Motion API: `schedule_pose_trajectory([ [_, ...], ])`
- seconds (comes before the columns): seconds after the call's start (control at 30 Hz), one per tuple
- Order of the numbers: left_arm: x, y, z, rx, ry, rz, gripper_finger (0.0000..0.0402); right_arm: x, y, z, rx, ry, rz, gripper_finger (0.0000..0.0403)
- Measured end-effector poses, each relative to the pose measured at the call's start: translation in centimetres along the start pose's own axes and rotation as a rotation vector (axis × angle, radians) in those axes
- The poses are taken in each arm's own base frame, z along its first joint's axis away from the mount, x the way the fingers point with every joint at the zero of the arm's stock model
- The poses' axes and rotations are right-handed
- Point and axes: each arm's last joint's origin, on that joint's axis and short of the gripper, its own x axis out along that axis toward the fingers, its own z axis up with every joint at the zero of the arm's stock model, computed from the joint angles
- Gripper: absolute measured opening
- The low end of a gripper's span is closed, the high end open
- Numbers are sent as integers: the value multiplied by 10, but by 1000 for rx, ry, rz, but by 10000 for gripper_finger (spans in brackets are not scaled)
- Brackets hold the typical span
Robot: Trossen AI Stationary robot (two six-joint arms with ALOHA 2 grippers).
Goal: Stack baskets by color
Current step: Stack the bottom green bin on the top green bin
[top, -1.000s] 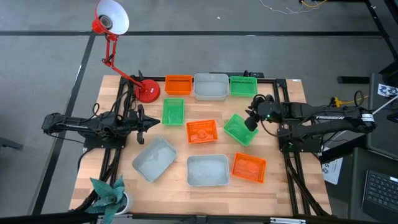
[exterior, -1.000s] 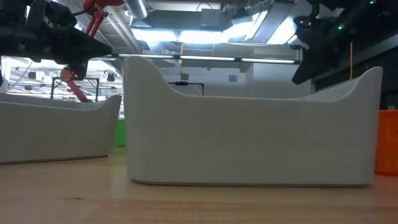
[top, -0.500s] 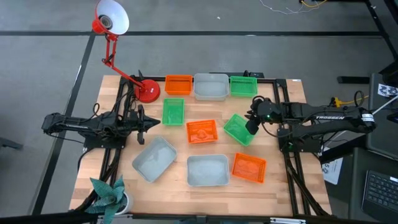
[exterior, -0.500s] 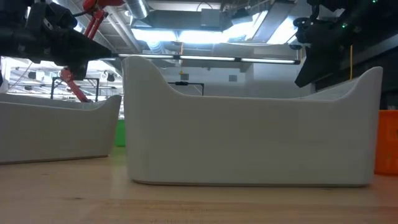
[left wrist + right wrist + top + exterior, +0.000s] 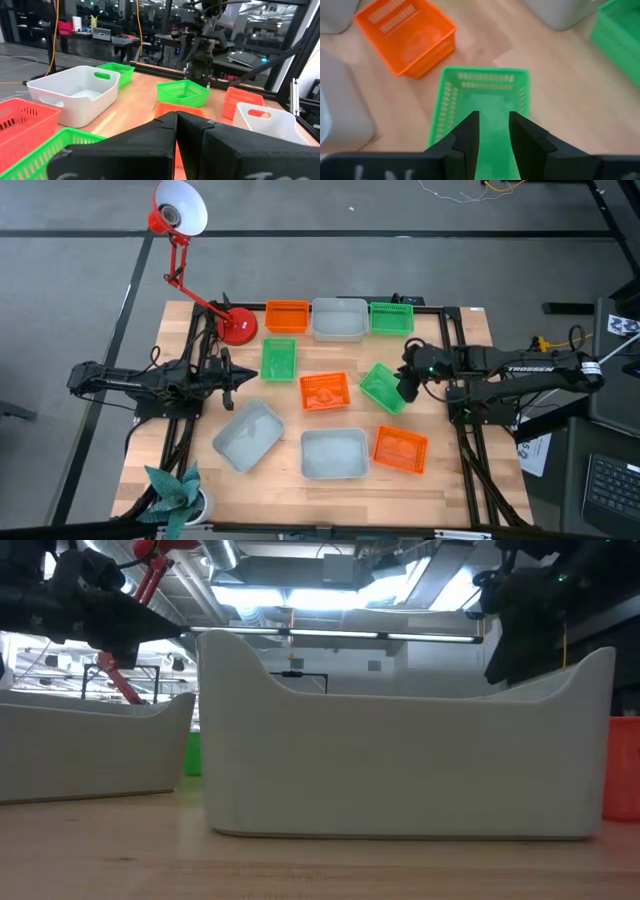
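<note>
Nine small baskets stand on their bottoms on the wooden table. Along the far edge are an orange basket [image 5: 287,315], a pale grey one [image 5: 339,319] and a green one [image 5: 391,317]. In the middle are a green basket [image 5: 279,359], an orange one [image 5: 325,391] and a skewed green one [image 5: 379,387]. Nearer stand two grey baskets [image 5: 248,434] [image 5: 334,453] and an orange one [image 5: 401,448]. My right gripper [image 5: 405,389] [image 5: 494,125] is open, slanting down over the skewed green basket [image 5: 480,95]. My left gripper [image 5: 243,377] [image 5: 176,125] is shut and level at the left, touching nothing.
A red desk lamp's round base [image 5: 238,327] sits at the far left of the table, its arm leaning out beyond the edge. A green leafy plant in a pot [image 5: 178,494] stands at the near left corner. Bare wood shows along the table's near edge.
My right gripper has turned at the wrist. Its fingers have swung a little toward the table's near edge, over the skewed green basket's right end, and the gap between them is unchanged. The baskets have stayed in place.
</note>
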Motion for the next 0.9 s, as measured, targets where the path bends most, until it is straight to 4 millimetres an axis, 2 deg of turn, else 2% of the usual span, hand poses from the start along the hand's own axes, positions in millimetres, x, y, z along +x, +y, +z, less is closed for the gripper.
schedule_pose_trajectory([
  [0.63,0,0,-4,11,37,3,0,0,2,0,-10,-4,14,105],
  [0.77,0,0,-4,10,37,3,0,0,2,-1,-137,4,12,105],
  [0.9,0,0,-4,10,37,3,0,0,3,1,-152,-23,14,105],
])
